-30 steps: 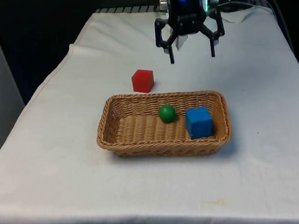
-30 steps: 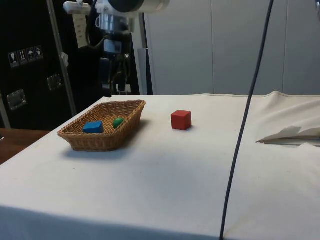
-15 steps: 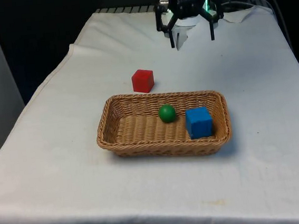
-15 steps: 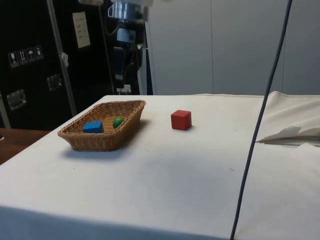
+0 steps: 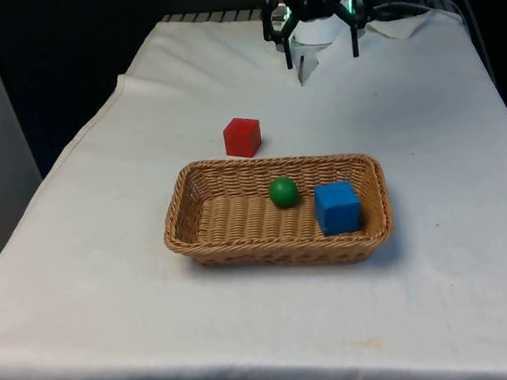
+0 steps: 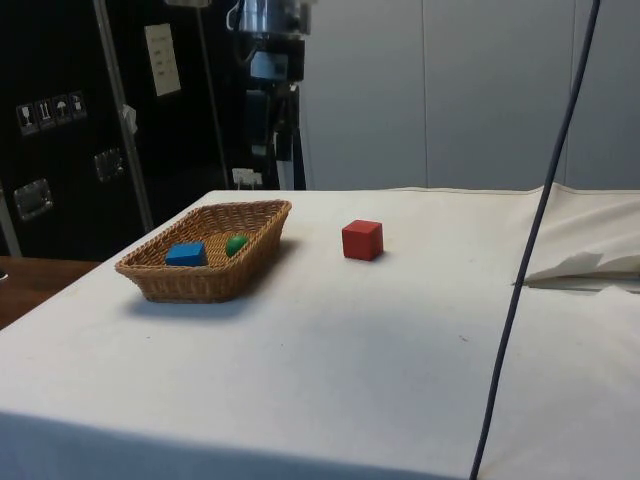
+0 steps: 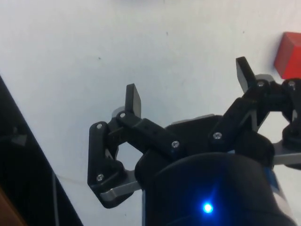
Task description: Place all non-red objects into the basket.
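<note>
Pincer raised, basket loaded

Pincer hangs spread and empty above the bench's far end, well apart from the basket. Inside the basket sit a green ball and, just beside it, a blue cube. Red cube rests on the cloth near the basket's far rim.

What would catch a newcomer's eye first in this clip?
The wicker basket in the middle of the white table, with a green ball and a blue block inside. A red block sits alone on the cloth just beyond it, and the gripper hangs open, empty, high above the far end.
</note>
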`<action>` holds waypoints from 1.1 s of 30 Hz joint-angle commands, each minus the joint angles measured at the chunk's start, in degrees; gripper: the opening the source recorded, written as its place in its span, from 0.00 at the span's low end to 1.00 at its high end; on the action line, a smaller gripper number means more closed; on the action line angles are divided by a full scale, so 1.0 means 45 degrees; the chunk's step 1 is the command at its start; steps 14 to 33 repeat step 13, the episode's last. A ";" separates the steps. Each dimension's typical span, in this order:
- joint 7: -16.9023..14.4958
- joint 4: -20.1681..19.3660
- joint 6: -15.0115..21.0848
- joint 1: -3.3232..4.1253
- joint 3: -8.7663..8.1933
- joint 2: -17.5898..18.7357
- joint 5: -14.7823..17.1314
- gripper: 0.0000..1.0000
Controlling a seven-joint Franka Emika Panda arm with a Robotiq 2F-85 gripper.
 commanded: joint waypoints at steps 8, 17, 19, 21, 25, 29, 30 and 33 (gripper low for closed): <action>0.0255 0.0255 -0.0904 0.0000 -0.0064 0.0089 -0.0624 1.00; 0.0115 0.0331 -0.1095 0.0000 -0.0038 0.0076 -0.0547 1.00; 0.0115 0.0331 -0.1095 0.0000 -0.0038 0.0076 -0.0547 1.00; 0.0115 0.0331 -0.1095 0.0000 -0.0038 0.0076 -0.0547 1.00; 0.0115 0.0331 -0.1095 0.0000 -0.0038 0.0076 -0.0547 1.00; 0.0115 0.0331 -0.1095 0.0000 -0.0038 0.0076 -0.0547 1.00; 0.0115 0.0331 -0.1095 0.0000 -0.0038 0.0076 -0.0547 1.00; 0.0115 0.0331 -0.1095 0.0000 -0.0038 0.0076 -0.0547 1.00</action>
